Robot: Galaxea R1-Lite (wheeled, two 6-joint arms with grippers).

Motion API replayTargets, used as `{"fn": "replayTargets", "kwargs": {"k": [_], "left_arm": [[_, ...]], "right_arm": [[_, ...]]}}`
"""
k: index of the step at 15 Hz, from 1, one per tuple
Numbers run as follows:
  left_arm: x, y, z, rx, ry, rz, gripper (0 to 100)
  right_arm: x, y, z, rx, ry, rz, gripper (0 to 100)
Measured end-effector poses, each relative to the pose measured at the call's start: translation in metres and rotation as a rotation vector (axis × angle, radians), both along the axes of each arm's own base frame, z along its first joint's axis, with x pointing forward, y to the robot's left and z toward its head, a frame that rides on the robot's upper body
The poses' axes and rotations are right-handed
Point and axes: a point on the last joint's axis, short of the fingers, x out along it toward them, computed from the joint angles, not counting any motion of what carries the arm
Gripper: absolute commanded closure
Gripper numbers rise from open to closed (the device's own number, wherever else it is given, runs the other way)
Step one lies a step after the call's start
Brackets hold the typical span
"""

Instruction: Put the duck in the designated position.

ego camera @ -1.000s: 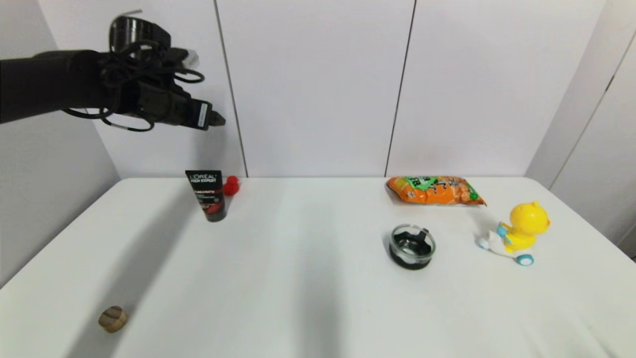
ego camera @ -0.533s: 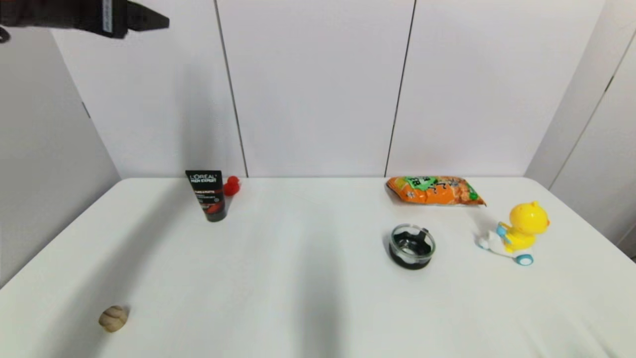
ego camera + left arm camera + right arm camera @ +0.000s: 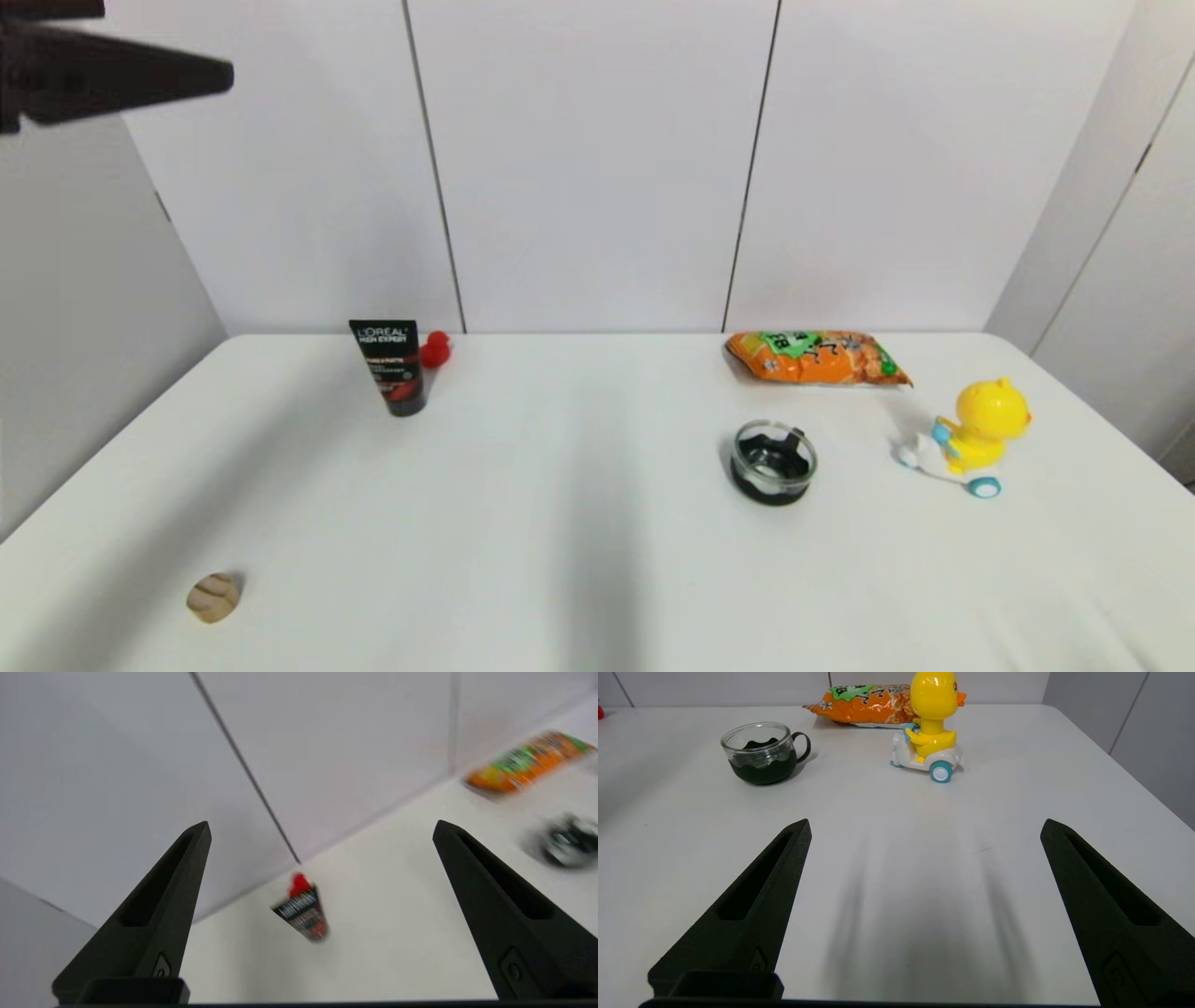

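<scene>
The duck (image 3: 435, 349) is small and red and stands at the table's far left, right behind an upright black tube (image 3: 390, 366) that hides part of it. In the left wrist view the duck (image 3: 299, 885) peeks over the tube (image 3: 303, 914), far below and ahead of the fingers. My left gripper (image 3: 219, 77) hangs high in the air at the upper left, well above and left of the duck, open and holding nothing (image 3: 321, 823). My right gripper (image 3: 925, 821) is open and empty, low over the table's near right part.
On the right side lie an orange snack bag (image 3: 814, 357), a glass cup (image 3: 773, 461) with a dark inside and a yellow duck toy on a white scooter (image 3: 976, 437). A small wooden piece (image 3: 213, 597) sits near the front left. White wall panels back the table.
My left arm has risen and drawn back to the left, from above the black tube to the upper left corner. The things on the table have not moved.
</scene>
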Motion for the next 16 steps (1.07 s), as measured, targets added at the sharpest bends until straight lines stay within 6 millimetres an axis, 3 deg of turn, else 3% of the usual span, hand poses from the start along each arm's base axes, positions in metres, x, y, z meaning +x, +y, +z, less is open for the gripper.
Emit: {"fn": "replayTargets", "kwargs": {"k": [3, 8, 16], "left_arm": [[-0.031, 0.014, -0.042, 0.032, 0.083, -0.034, 0], [-0.070, 0.041, -0.108, 0.026, 0.104, 0.163, 0], [-0.118, 0.050, -0.242, -0.080, 0.100, 0.293, 0]], "right_arm": [[0.000, 0.000, 0.000, 0.000, 0.000, 0.000, 0], [0.000, 0.000, 0.000, 0.000, 0.000, 0.000, 0], [0.000, 0.000, 0.000, 0.000, 0.001, 0.000, 0]]}}
